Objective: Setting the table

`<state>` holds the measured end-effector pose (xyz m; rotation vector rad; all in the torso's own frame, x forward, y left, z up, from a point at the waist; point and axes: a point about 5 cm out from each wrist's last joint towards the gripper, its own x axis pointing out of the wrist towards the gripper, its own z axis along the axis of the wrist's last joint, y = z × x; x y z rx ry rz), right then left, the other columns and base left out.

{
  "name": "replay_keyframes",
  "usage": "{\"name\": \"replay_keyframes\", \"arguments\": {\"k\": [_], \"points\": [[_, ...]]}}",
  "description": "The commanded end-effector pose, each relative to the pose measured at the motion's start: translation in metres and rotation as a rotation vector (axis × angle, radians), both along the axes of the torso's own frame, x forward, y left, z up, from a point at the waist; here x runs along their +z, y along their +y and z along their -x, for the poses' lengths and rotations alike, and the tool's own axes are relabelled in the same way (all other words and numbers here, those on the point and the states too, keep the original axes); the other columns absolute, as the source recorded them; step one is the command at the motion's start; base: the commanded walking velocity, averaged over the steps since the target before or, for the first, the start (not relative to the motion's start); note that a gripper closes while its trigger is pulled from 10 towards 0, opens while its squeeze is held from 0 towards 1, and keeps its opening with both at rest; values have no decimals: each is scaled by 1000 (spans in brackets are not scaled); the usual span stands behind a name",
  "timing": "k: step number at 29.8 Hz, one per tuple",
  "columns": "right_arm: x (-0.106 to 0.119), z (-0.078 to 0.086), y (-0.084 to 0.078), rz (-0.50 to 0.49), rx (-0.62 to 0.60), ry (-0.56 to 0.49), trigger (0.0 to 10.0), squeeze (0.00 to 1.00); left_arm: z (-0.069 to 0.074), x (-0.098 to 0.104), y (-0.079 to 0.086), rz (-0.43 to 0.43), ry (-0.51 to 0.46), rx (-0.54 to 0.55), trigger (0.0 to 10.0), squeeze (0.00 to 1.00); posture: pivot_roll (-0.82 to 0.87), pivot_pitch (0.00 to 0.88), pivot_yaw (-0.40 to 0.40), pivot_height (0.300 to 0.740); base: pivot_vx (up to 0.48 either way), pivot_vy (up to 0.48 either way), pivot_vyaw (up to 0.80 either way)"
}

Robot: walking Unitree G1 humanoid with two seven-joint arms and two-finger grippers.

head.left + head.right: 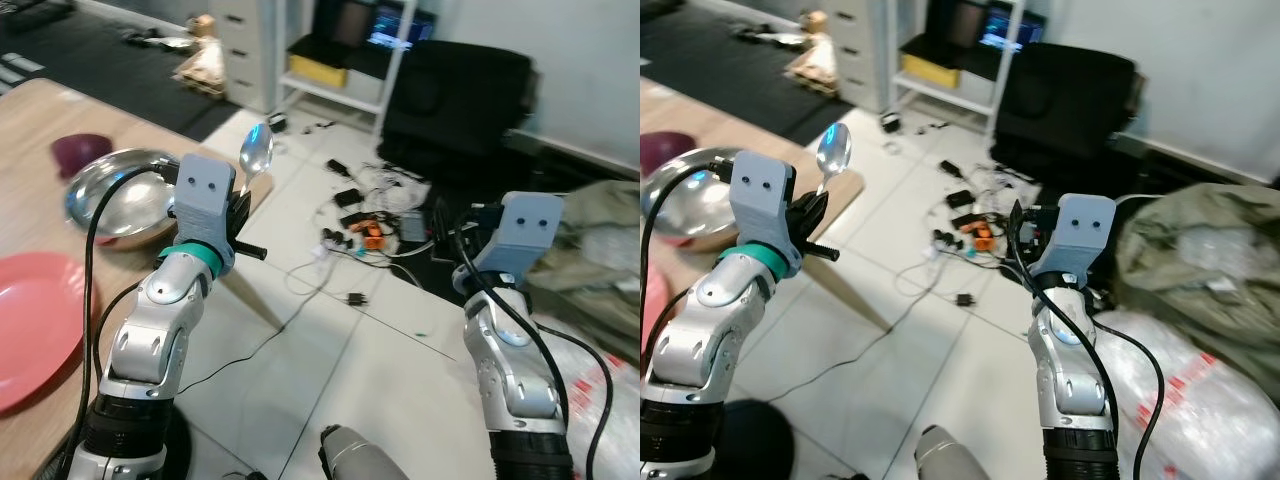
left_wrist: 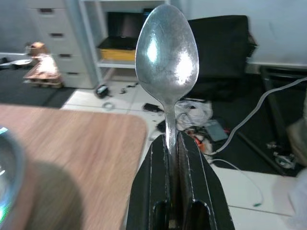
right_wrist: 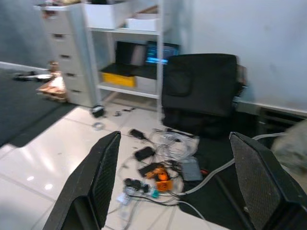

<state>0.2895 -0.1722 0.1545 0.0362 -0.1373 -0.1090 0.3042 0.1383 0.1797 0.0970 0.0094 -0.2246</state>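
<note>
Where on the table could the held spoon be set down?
The left gripper holds the spoon. Bare wood lies at the table corner beyond the steel bowl. Nearer in, that bowl, the purple bowl and red plate crowd it.

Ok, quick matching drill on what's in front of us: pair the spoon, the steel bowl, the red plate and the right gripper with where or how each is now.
Column 1:
1. shiny metal spoon
2. round steel bowl
3. flat red plate
4. right gripper

Column 2:
A. open, over the tiled floor
B. clamped upright in the left gripper
C. on the wooden table, nearest the robot
D. on the table, beside a dark purple object

Pairs: 1-B, 2-D, 3-C, 4-A
</note>
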Motion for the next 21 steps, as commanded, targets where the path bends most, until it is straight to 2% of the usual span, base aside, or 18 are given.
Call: {"name": "replay_keyframes", "arguments": {"k": [1,21], "points": [[-4,1,0,-3,-2,15,10000,0,0,-3,0,-4,7,-2,10000,0,-154,0,87,740,0,0,-800],[-6,1,2,-8,-5,19,10000,0,-2,-4,0,-7,18,-14,10000,0,-152,0,91,740,0,0,-800]]}}
